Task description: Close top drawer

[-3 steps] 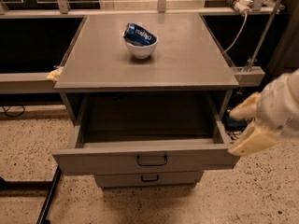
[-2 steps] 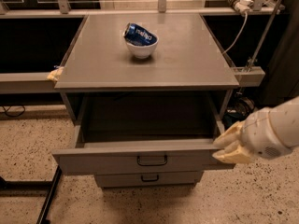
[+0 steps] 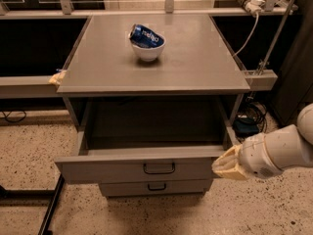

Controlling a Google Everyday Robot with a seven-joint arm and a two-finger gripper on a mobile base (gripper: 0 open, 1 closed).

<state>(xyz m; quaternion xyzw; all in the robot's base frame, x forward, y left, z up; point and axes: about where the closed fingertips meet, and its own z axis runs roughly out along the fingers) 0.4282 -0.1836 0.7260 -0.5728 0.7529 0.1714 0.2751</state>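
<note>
The top drawer of a grey metal cabinet stands pulled far out, its deep dark box open and empty. Its flat grey front carries a dark loop handle. My gripper, cream-coloured at the end of a white arm, is at the right end of the drawer front, touching or almost touching its corner.
A narrower drawer front with a smaller handle sits below. On the cabinet top stands a white bowl holding a blue can. A white cable hangs at the right. Light grey bench rails run behind. The floor is speckled.
My gripper has moved left and down from beside the cabinet's right side to the right end of the drawer front. The drawer has not visibly moved.
</note>
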